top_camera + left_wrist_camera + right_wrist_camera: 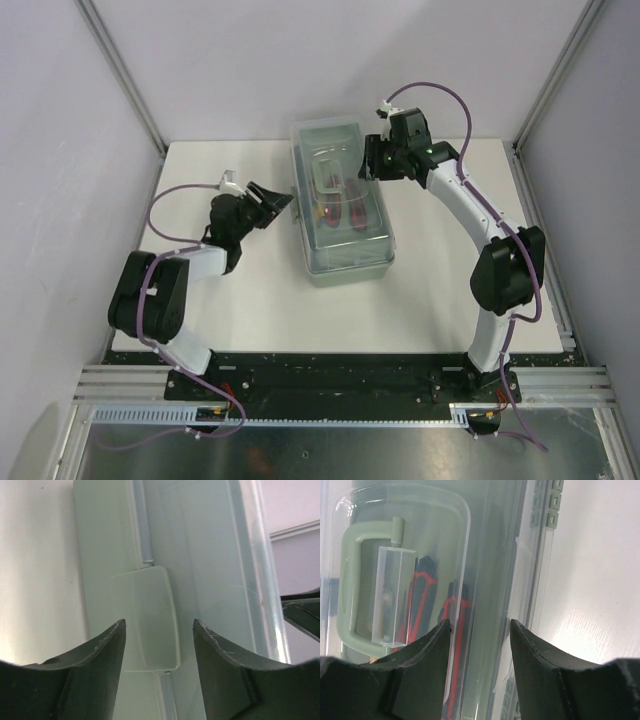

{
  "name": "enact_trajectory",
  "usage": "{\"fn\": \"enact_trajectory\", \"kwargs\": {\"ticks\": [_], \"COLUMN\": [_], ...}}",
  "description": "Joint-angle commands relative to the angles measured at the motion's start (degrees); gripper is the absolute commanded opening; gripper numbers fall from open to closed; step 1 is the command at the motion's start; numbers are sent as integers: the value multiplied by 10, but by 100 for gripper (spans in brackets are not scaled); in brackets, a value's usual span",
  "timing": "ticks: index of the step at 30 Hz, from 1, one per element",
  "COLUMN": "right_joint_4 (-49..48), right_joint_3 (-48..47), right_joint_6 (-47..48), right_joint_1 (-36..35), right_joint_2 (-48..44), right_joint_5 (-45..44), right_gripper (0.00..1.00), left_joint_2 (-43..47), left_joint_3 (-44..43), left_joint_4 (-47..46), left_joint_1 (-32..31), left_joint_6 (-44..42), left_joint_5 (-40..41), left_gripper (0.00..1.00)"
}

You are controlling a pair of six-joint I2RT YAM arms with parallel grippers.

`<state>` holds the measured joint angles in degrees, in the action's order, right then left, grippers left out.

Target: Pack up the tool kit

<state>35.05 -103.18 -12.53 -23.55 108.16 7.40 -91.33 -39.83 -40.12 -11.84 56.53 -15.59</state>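
The sage-green tool kit box (342, 255) stands mid-table with its clear lid (330, 135) down; red-and-black tools (345, 205) show through it. My left gripper (275, 205) is open at the box's left side; in the left wrist view the side latch (147, 615) lies just beyond its open gripper (159, 627). My right gripper (372, 160) is open above the box's right edge near the back. The right wrist view shows the lid's green handle (351, 585), red-handled tools (452, 625) under the lid, and the open gripper (480, 627) over the lid's hinged edge (540, 555).
The white tabletop (250, 310) carries only the box. Metal frame posts (120, 70) and grey walls enclose the table on the left, back and right. The black base rail (330, 370) runs along the near edge.
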Motion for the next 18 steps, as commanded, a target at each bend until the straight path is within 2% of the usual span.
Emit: {"fn": "enact_trajectory", "kwargs": {"ticks": [1,12,18], "right_joint_4": [116,118,120], "right_joint_3": [54,51,49], "right_joint_6": [17,17,16], "right_joint_1": [-13,-10,-7], "right_joint_2": [73,81,86], "right_joint_5": [-4,-7,-7], "right_gripper": [51,47,47], "left_joint_2": [-22,-44,-70], "left_joint_3": [-29,-32,-54], "left_joint_4": [-12,-5,1], "left_joint_1": [7,9,10], "left_joint_6": [0,-17,-16], "left_joint_5": [4,7,-8], "left_gripper": [58,51,51]}}
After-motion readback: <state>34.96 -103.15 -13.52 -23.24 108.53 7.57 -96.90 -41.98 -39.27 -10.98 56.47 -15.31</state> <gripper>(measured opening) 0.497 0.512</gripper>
